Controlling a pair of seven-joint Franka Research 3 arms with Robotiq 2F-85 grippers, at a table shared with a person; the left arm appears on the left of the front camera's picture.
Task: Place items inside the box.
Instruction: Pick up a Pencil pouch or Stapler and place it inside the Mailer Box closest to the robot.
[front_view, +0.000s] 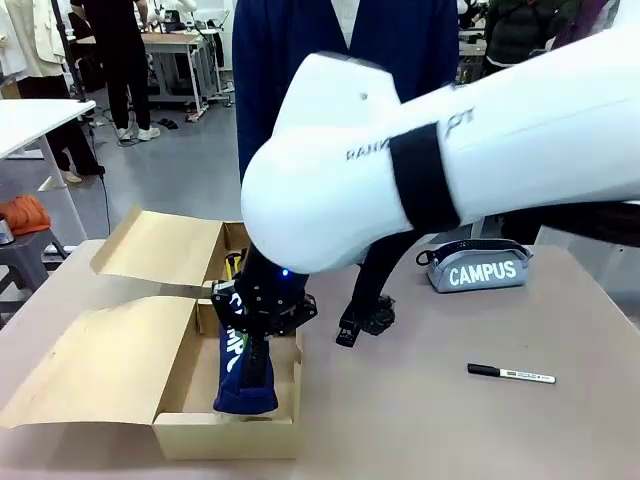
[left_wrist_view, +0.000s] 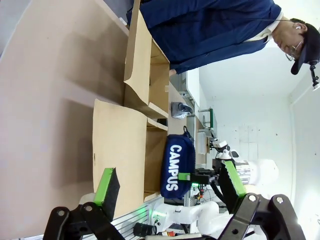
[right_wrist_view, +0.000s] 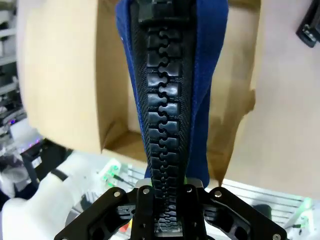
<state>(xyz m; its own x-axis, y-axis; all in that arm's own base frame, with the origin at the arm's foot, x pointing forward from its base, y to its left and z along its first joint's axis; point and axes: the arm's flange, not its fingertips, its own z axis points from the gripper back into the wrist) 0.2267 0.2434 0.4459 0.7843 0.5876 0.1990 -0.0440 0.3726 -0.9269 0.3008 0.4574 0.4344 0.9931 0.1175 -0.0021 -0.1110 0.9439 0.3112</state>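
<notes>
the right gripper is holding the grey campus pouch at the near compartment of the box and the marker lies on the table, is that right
One thing is off: the right gripper holds the navy CAMPUS pouch, not the grey one. The grey CAMPUS pouch sits on the table, as the front view shows. The rest stands: near compartment of the box, marker on the table.

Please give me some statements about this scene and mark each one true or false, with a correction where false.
1. The right gripper is shut on the navy pouch. True.
2. The grey pouch lies inside the box. False: it stands on the table, apart from the box.
3. Both flap lids are open. True.
4. The black marker pen is in a compartment. False: it lies on the table.
5. The left gripper is shut. False: its jaws stand open.
</notes>
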